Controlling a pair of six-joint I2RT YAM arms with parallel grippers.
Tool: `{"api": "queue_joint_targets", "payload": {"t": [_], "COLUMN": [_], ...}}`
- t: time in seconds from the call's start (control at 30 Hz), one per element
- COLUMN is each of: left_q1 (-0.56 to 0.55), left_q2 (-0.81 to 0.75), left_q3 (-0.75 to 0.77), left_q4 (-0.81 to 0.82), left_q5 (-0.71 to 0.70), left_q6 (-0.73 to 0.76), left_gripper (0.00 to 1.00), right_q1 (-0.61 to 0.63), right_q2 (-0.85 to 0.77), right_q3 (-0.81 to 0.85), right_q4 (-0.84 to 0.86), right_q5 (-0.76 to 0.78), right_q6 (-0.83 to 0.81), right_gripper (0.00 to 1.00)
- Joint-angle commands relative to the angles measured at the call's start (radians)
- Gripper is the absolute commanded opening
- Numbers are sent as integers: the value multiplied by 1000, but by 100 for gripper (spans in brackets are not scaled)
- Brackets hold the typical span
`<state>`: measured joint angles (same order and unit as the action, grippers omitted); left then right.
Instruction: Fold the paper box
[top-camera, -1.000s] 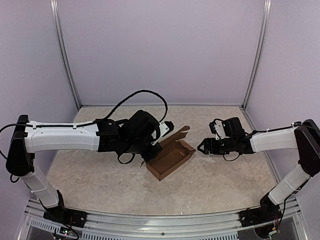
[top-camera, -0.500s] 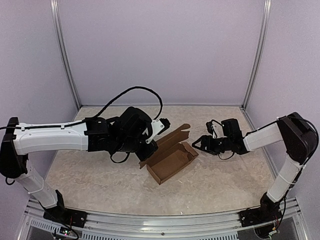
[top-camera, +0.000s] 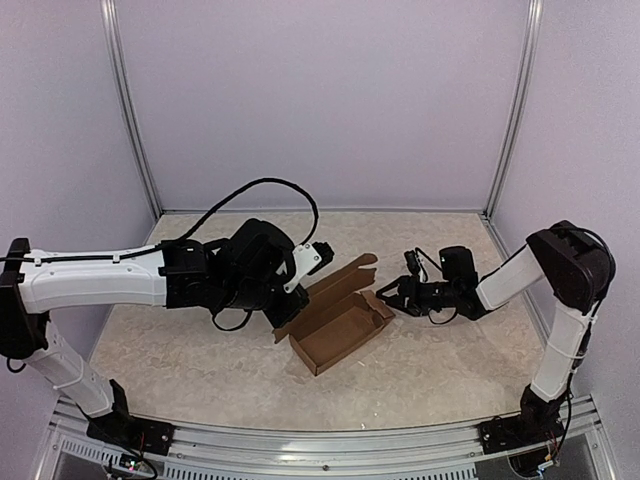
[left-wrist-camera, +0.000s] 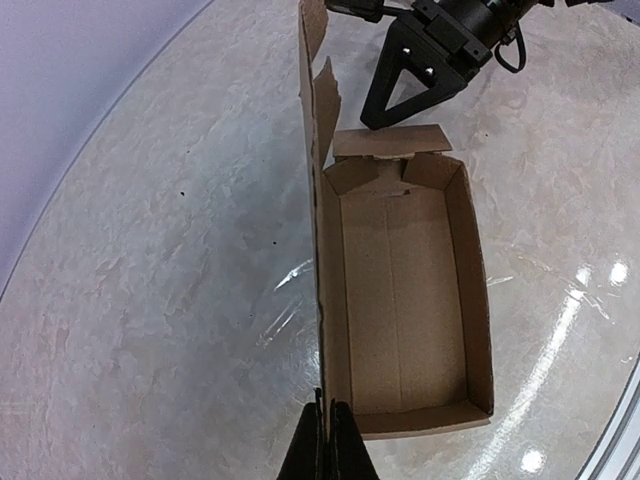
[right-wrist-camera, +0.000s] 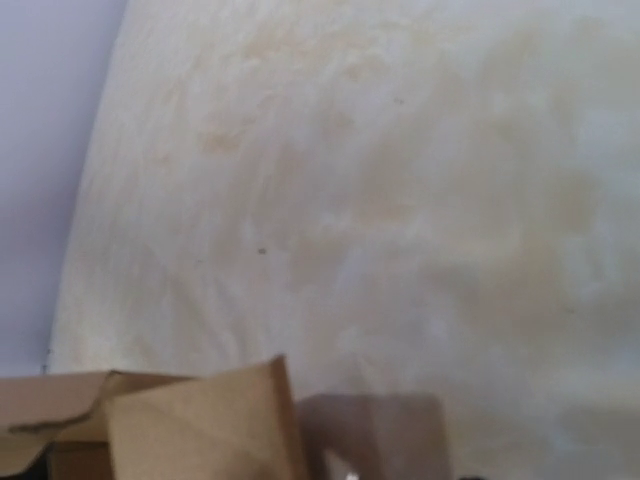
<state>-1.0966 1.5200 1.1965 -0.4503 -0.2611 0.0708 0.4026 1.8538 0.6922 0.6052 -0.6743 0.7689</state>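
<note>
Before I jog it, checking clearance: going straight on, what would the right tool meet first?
Most likely the end flap of the plain brown cardboard box, just ahead of the right tool; depth unclear.

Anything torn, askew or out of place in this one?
Nothing stands out. The paper box looks intact and half-formed; its lid panel stands upright, pinched by the left end effector, and one end flap is untucked, as expected mid-fold.

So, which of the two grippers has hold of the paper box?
The left gripper, shut on the upright side panel of the paper box; the right gripper stands open near the end flap.
</note>
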Motion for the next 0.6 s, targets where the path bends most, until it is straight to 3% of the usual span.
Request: {"api": "queue_joint_targets", "payload": {"t": [0.0,0.4,0.57], "left_q1": [-6,-1,7], "left_q2": [-30,-8,4], "left_q3": [-18,-30,-32], "left_q4": [30,48,48], "left_q5": [8,-36,-46], "left_q6": [-12,-34,-49], "left_gripper": [0,0,0], "right_q1": [-3,35,58], "right_q2": [24,7,-26], "right_q3": [-8,7,7], "right_q4": [93,56,15], "right_q5": [-69,-95,-89], "right_q6": [33,7,-33], "right_gripper": [54,37,35]}}
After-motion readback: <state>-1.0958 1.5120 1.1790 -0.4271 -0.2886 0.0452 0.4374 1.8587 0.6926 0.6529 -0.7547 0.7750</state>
